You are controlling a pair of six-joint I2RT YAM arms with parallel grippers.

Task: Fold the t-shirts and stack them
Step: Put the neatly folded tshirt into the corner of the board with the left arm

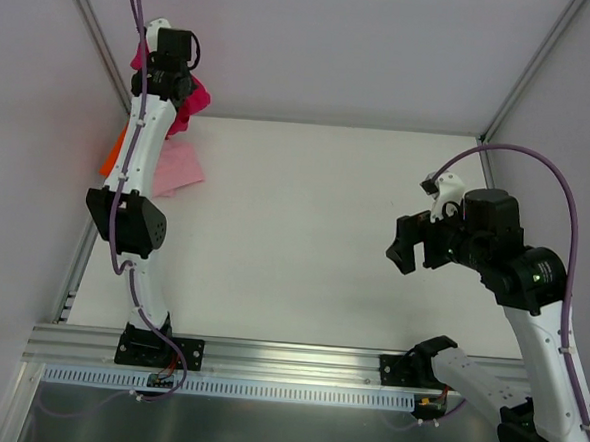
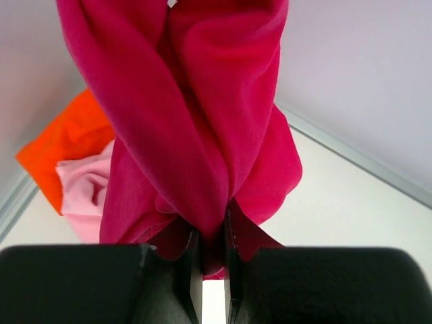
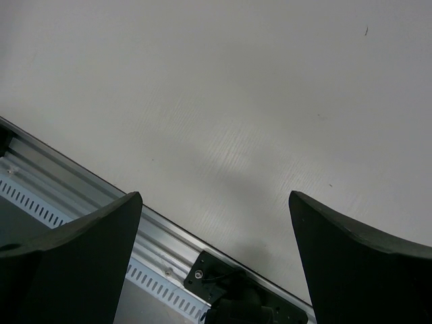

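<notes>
A large crimson cloth t-shirt (image 2: pixel 196 115) hangs bunched in twisted folds at the far-left corner of the white surface (image 1: pixel 324 233), pinched in the left claw (image 2: pixel 213 260). The claw's black jaws are nearly closed, with only a thin gather of the fabric between them. From overhead, crimson cloth (image 1: pixel 194 100) shows on both sides of the claw, against the white back wall. Just beside and below it, a small light pink folded shirt (image 1: pixel 178 167) lies flat on the surface. A bright orange folded shirt (image 1: pixel 113 155) touches its far side along the left edge. The wrist view shows the pink bundle (image 2: pixel 84 196) overlapping the orange one (image 2: pixel 67 145). From overhead the outstretched white left arm (image 1: pixel 145 142) crosses in front of both bundles and hides part of each. Well apart, on the right side, the right claw (image 1: pixel 405 250) hovers with its jaws spread wide and nothing between them. Beneath it are only bare surface and the slotted aluminium rail (image 3: pixel 81 202) at the near edge.
</notes>
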